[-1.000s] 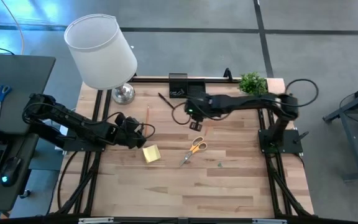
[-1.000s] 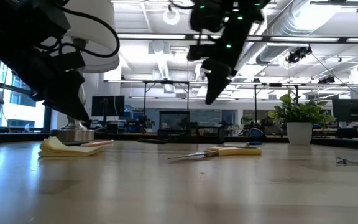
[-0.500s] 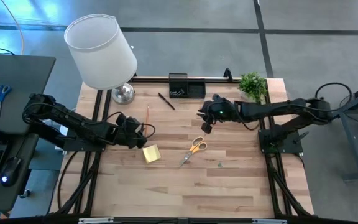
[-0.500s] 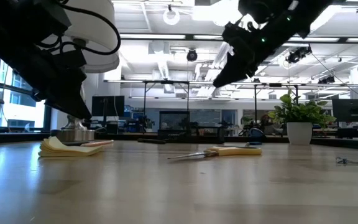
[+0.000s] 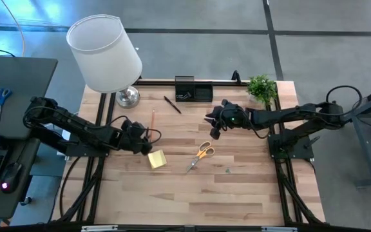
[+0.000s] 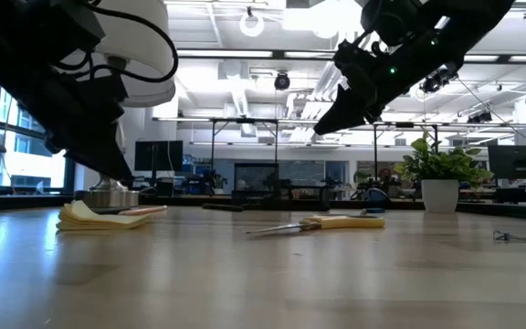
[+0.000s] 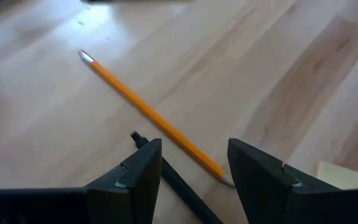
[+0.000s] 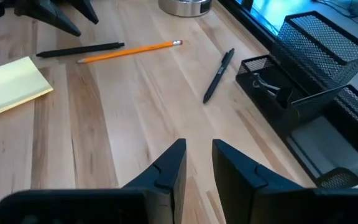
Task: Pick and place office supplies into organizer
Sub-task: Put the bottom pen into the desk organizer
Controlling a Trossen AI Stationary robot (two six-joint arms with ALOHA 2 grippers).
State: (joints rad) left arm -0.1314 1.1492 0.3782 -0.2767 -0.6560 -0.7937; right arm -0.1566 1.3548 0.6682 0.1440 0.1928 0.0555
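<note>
My left gripper (image 5: 151,138) hangs open just above the table. A black pen (image 7: 178,185) lies on the wood under the gap, untouched, and an orange pencil (image 7: 148,115) lies flat beside it. A yellow sticky-note pad (image 5: 156,159) lies just nearer. Orange-handled scissors (image 5: 202,153) lie flat at mid-table. My right gripper (image 5: 212,129) hovers above and beyond them, slanting down, narrowly open and empty (image 8: 197,149). A second black pen (image 5: 172,104) lies in front of the black organizer (image 5: 193,90) at the far edge. Binder clips (image 8: 267,85) lie in one of its compartments.
A white-shaded lamp (image 5: 105,51) stands at the far left corner. A small green plant (image 5: 261,86) stands at the far right. A tiny binder clip (image 5: 227,170) lies right of the scissors. The near half of the wooden table (image 5: 198,200) is bare wood.
My right gripper has drawn back from the organizer a little toward the table's right edge. It has tipped from pointing steeply down to a shallower slant. Its fingers have kept their narrow gap.
</note>
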